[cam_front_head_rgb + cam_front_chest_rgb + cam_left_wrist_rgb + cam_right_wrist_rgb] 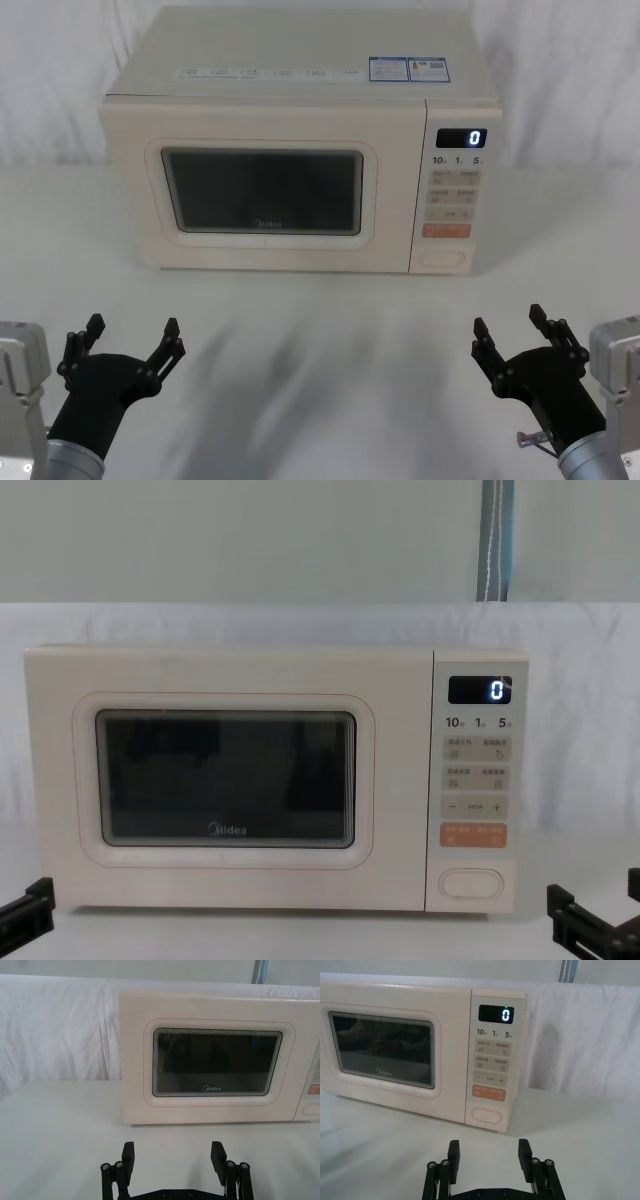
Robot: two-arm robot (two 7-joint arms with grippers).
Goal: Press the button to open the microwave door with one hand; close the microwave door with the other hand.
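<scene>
Ahead of right pincer (515, 335): button (444, 259) (well apart) | left pincer (132, 340) faces microwave door (262, 191) | both agape

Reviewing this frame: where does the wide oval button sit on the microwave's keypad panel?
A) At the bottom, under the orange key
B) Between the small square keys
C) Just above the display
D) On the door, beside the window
A: the button sits lowest on the keypad panel, directly under the orange key.
</scene>
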